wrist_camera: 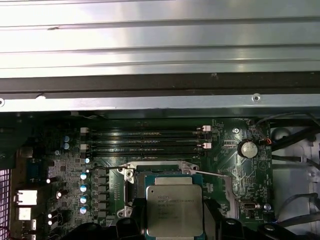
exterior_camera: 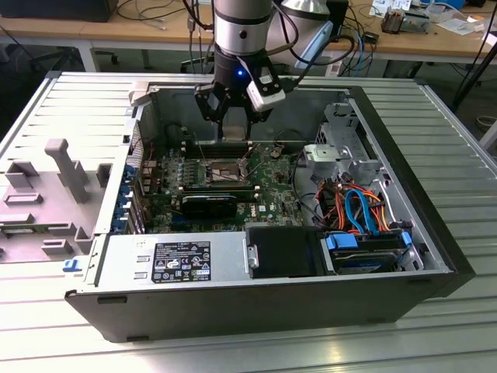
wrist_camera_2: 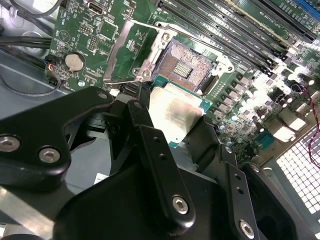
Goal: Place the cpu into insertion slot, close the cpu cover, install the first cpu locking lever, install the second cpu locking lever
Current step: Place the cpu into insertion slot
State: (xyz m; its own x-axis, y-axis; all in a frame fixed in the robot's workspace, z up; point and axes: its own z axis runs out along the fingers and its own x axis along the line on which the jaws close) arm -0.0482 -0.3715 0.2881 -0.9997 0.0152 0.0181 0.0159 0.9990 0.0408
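In the exterior view the open computer case (exterior_camera: 233, 311) lay on a ribbed metal desk (exterior_camera: 458, 155), its power supply (exterior_camera: 175, 260) nearest the camera. Beyond that, over the green motherboard (exterior_camera: 272, 175), the gripper (exterior_camera: 234, 134) hung just above the insertion slot (exterior_camera: 221, 172). In the second wrist view its black jaws pinched the cpu (wrist_camera_2: 175, 112) by two opposite edges. The chip sat between them, grey top showing, tilted and held off the board. Just past the chip the slot's dark centre lay uncovered, and the cpu cover (wrist_camera_2: 116, 50) stood raised open at its side. In the first wrist view, memory slots (wrist_camera: 145, 140) ran farther off.
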